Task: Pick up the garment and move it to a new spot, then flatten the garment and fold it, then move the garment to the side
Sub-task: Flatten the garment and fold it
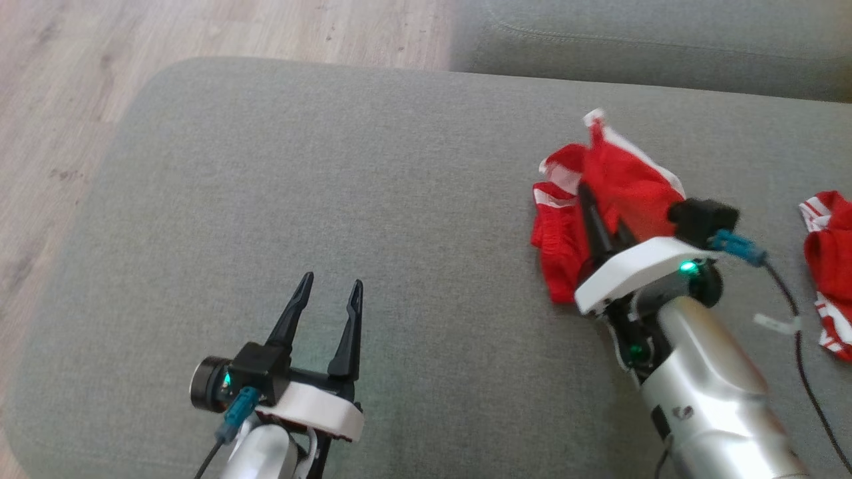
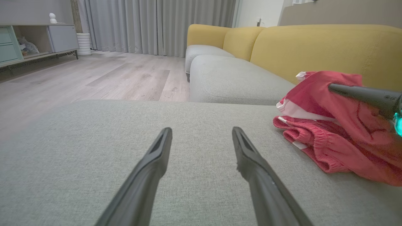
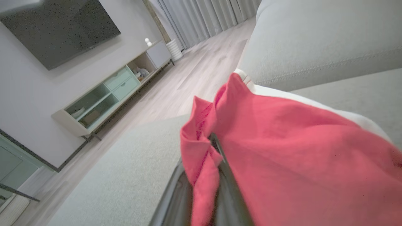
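right claw (image 1: pixel 602 209) clamped on the bunched red garment (image 1: pixel 629 176), left claw (image 1: pixel 331 281) apart; flattening, folding, setting aside all remain.

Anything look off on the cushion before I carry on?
Nothing damaged. The red garment is bunched in the shut right pincer, and a second red garment lies apart on the cushion to its right; don't confuse them.

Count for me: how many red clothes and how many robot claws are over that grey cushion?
Red garments: 2 (held garment; second garment lying apart to its right)
Grippers: 2 (left gripper open and empty; right gripper shut on the held garment)
Total: 4
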Controlling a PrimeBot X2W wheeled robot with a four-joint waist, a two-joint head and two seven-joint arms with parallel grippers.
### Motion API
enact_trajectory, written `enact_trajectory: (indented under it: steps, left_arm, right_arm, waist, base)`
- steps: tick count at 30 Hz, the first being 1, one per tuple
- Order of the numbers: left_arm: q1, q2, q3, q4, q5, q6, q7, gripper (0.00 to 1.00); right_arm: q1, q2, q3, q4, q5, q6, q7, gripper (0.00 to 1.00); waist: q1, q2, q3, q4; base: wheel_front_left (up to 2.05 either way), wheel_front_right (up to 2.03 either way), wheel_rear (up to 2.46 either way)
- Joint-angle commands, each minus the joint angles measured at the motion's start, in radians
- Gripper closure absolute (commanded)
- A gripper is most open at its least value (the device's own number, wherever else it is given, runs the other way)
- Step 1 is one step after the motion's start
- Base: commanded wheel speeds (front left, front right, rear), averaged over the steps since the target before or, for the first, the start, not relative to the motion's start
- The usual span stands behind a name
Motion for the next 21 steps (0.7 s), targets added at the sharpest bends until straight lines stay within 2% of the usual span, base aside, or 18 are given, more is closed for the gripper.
enact_trajectory:
  steps: [1,12,13,14,18,21]
  left_arm:
    - [-0.025,0.007,0.027,-0.026,0.008,-0.001,-0.005,0.0]
    - [-0.031,0.007,0.026,-0.035,0.009,0.004,-0.005,0.0]
    - [-0.032,0.007,0.027,-0.034,0.008,0.004,-0.005,0.0]
    - [-0.033,0.007,0.028,-0.032,0.007,0.004,-0.005,0.0]
    - [-0.039,0.008,0.031,-0.03,0.007,0.002,-0.005,0.0]
    - [-0.042,0.009,0.039,-0.038,0.007,0.005,-0.005,0.0]
  right_arm:
    - [-0.044,0.009,0.029,-0.021,0.009,-0.001,-0.016,1.0]
    - [-0.1,0.009,0.261,0.169,0.042,-0.001,-0.038,1.0]
    - [-0.102,0.009,0.286,0.185,0.036,-0.001,-0.04,0.94]
    - [-0.103,0.009,0.311,0.203,0.029,-0.001,-0.039,0.0]
    - [-0.095,0.009,0.395,0.203,0.05,-0.001,-0.057,0.0]
    - [-0.097,0.009,0.42,0.185,0.075,-0.001,-0.092,0.0]
  waist:
    - [0.0,0.0,0.003,0.004]
    - [0.0,0.0,0.034,0.011]
    - [0.0,0.0,0.033,0.007]
    - [0.0,0.0,0.031,0.004]
    - [0.0,0.0,0.015,-0.019]
    - [0.0,0.0,-0.004,-0.045]
  base:
    - [0.0,0.0,0.0]
    - [0.0,0.0,0.0]
    - [0.0,0.0,0.0]
    - [0.0,0.0,0.0]
    - [0.0,0.0,0.0]
    - [0.0,0.0,0.0]
